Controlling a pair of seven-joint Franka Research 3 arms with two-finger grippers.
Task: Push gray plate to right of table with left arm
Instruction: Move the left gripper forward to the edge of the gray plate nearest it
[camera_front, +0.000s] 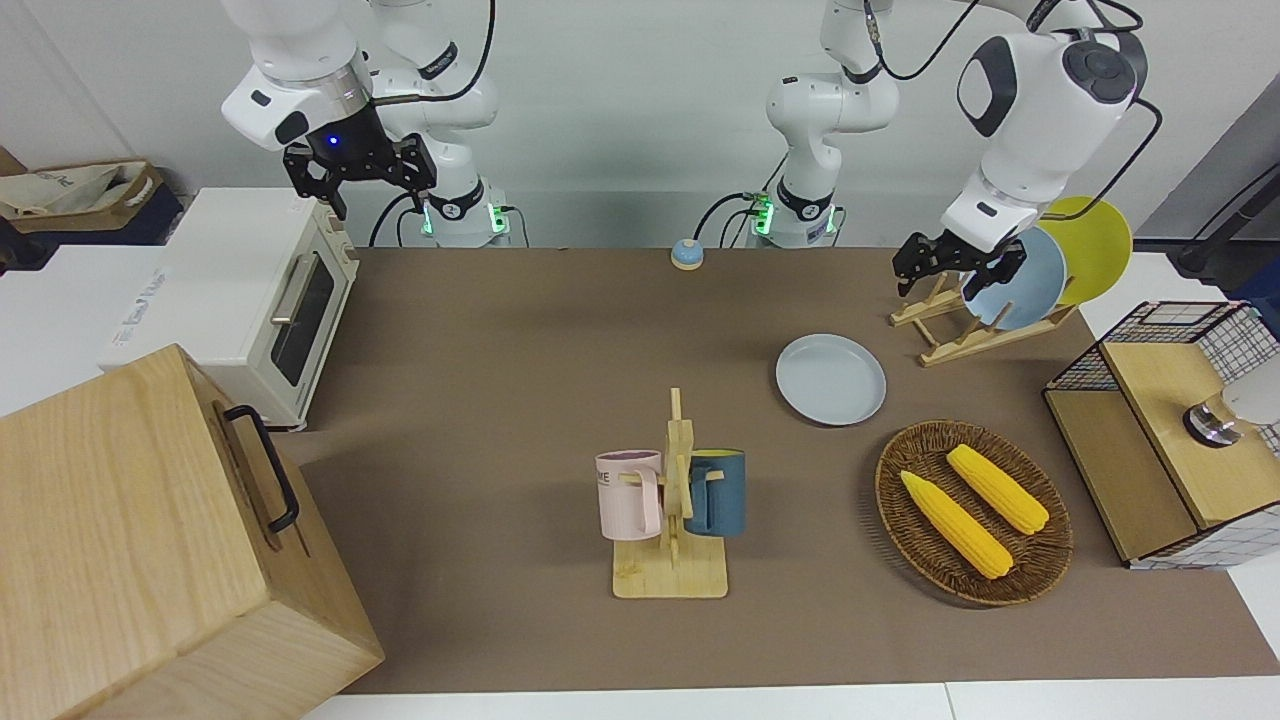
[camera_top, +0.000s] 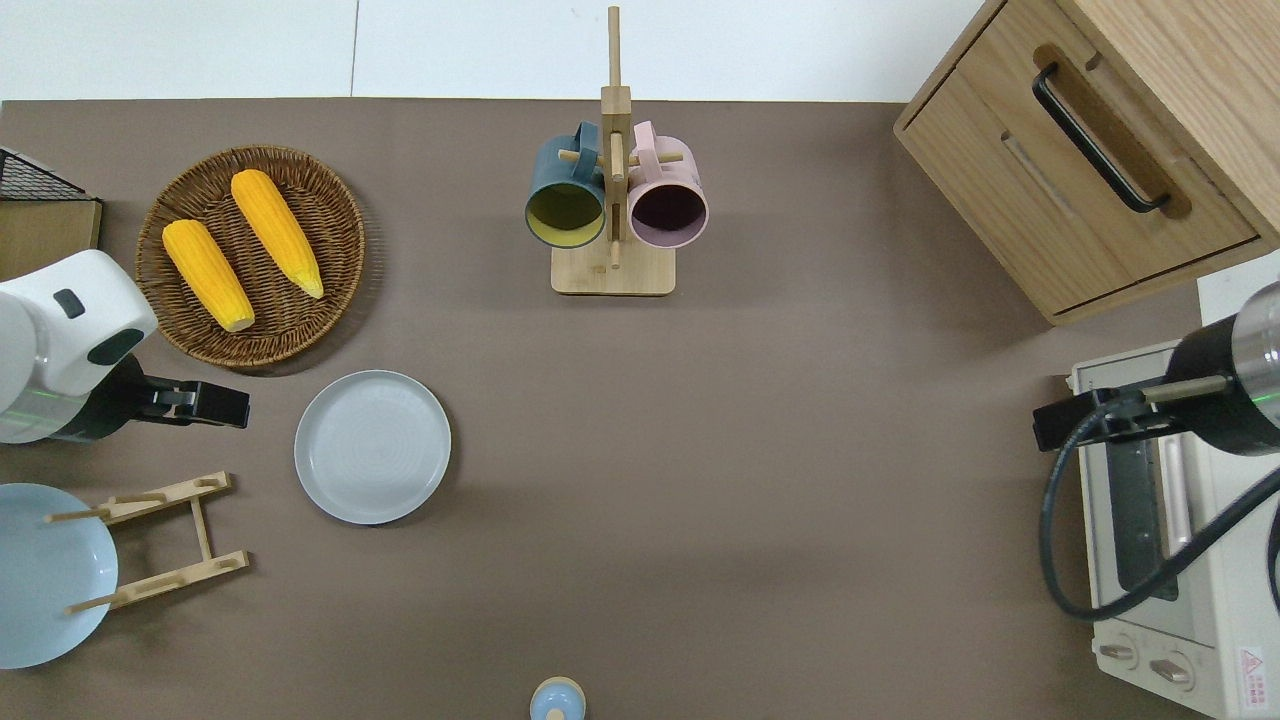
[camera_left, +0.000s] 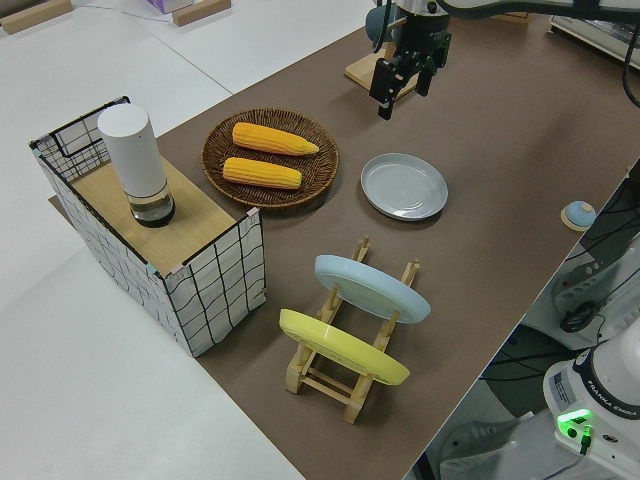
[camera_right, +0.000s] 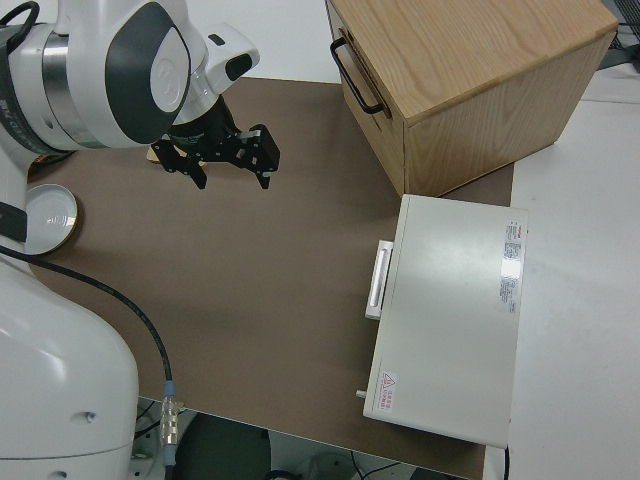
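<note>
The gray plate (camera_front: 830, 379) (camera_top: 372, 446) (camera_left: 404, 186) lies flat on the brown table (camera_front: 500, 340), between the wicker basket and the wooden plate rack. My left gripper (camera_front: 952, 272) (camera_top: 225, 406) (camera_left: 400, 92) hangs in the air, open and holding nothing. It is over the table beside the plate, toward the left arm's end, and apart from the plate's rim. The right gripper (camera_front: 372, 188) (camera_right: 228, 172) is parked, open and empty.
A wicker basket (camera_top: 320, 190) holds two corn cobs. A wooden rack (camera_top: 120, 511) carries a sky-blue plate (camera_front: 1020, 280) and a yellow plate (camera_front: 1090, 245). A mug stand (camera_front: 672, 520) stands mid-table. A toaster oven (camera_front: 250, 300) and a wooden cabinet (camera_front: 150, 540) stand at the right arm's end.
</note>
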